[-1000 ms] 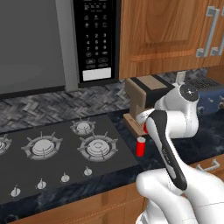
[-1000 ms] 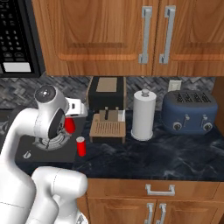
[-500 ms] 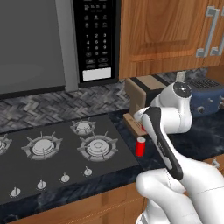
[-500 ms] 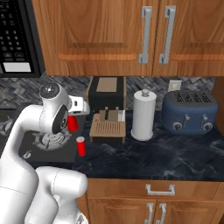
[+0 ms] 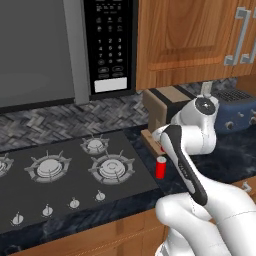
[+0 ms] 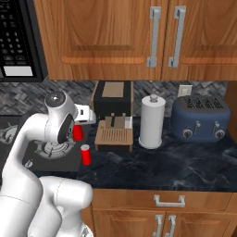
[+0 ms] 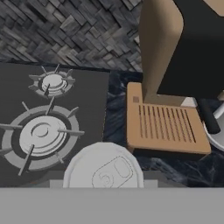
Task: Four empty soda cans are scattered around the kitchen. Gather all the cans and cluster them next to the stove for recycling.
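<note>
The gripper (image 6: 79,124) is holding a red soda can (image 6: 78,133) above the counter (image 6: 185,166), fingers closed partway round it, beside the stove's (image 5: 65,185) right edge.

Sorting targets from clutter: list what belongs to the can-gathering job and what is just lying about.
Job: stove; can standing beside it; second can.
Lying about: microwave; coffee machine; paper-towel roll; toaster.
</note>
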